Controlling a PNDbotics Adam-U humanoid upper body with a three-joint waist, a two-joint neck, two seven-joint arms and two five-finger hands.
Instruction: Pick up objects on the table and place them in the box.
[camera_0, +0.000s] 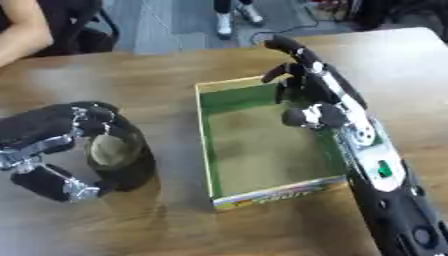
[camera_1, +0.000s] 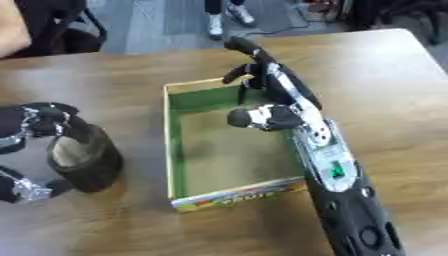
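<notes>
fingers of the left hand (camera_0: 52, 150) are curling round a dark, upright cylindrical container (camera_0: 118, 155) on the brown wooden table (camera_0: 157, 75), left of the green-walled cardboard box (camera_0: 262, 150). it is looking rigid, light, best gripped mid-body. the right hand (camera_0: 315, 95) is hovering unclenched over the box's far corner, crowding the drop.

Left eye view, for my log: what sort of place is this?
Probably an office or lab: a wooden table, a black chair on grey flooring, and cables on the floor behind.
</notes>
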